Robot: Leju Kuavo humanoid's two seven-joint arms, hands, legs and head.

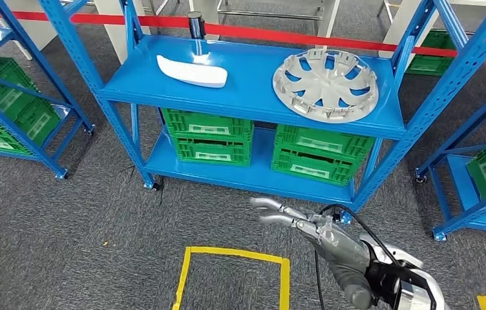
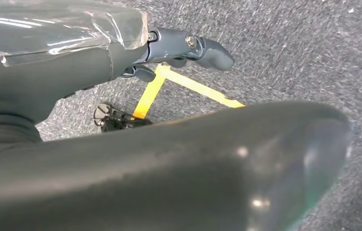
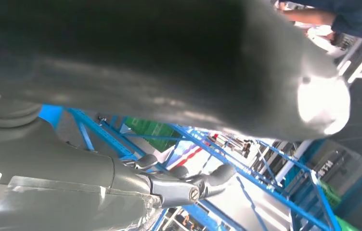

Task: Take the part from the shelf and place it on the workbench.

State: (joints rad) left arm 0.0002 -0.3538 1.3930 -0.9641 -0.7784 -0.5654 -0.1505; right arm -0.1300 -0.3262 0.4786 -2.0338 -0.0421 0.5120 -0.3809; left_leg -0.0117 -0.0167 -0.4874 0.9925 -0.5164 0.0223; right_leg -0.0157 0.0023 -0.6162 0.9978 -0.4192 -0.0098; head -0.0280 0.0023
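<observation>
Nearest me, my right hand (image 1: 292,219) reaches forward over the grey carpet (image 1: 98,226) with its fingers (image 1: 263,204) spread and nothing in them. My left hand (image 2: 184,48) hangs above the carpet, fingers loosely apart, holding nothing. Farther off, the blue shelf (image 1: 247,97) carries a white part (image 1: 192,71) beside a silver wheel cover (image 1: 326,84) on top, with green crates (image 1: 208,135) below.

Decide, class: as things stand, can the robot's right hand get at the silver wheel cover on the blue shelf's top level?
Probably no. The right hand is empty, fingers spread, below and in front of the shelf. The wheel cover lies uncovered near the front edge with nothing above it, but the robot must move closer first.
</observation>
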